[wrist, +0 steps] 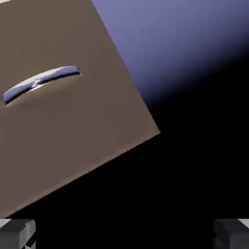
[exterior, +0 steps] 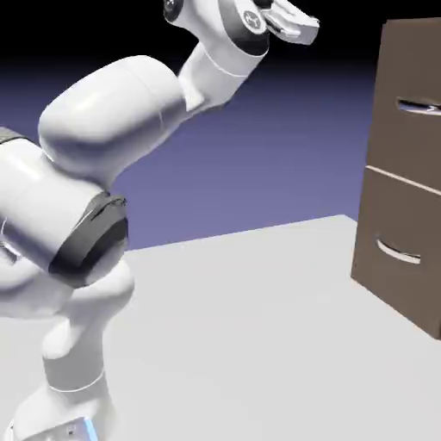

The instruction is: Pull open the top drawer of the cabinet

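Note:
The brown cabinet [exterior: 405, 198] stands at the right edge of the exterior view. Its top drawer [exterior: 412, 138] carries a slim pale handle [exterior: 419, 107]. My gripper [exterior: 303, 26] is high up, well to the left of the cabinet and about level with its top, touching nothing. In the hand view the top drawer [wrist: 73, 126] fills the upper left, tilted, with its handle [wrist: 41, 81] far ahead. The gripper [wrist: 124, 238] is open: its grey fingertips [wrist: 17, 234] sit wide apart at the bottom corners with nothing between them.
A lower drawer [exterior: 400, 258] with a like handle [exterior: 398, 251] sits under the top one. The cabinet stands on the white table [exterior: 241, 327]. The arm's bulky white links [exterior: 95, 172] fill the exterior view's left.

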Robot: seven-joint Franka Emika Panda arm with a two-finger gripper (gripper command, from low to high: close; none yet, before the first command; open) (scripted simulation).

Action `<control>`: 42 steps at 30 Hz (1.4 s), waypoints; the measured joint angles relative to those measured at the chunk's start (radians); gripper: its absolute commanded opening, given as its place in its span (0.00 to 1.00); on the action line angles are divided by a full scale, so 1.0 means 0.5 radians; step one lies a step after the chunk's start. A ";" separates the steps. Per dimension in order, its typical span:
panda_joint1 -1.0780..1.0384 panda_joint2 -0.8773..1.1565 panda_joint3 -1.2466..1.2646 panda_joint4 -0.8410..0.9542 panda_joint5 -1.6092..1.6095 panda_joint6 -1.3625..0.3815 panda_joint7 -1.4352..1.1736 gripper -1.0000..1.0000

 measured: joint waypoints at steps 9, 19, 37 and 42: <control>0.530 -0.155 -0.308 0.325 -0.575 -0.133 -0.783 0.50; 1.119 -0.328 -0.651 0.686 -1.214 -0.280 -1.653 0.50; 2.050 -0.597 -1.170 1.301 -2.170 -0.477 -2.991 0.50; 2.281 -0.644 -1.191 1.664 -2.142 -0.354 -3.147 0.50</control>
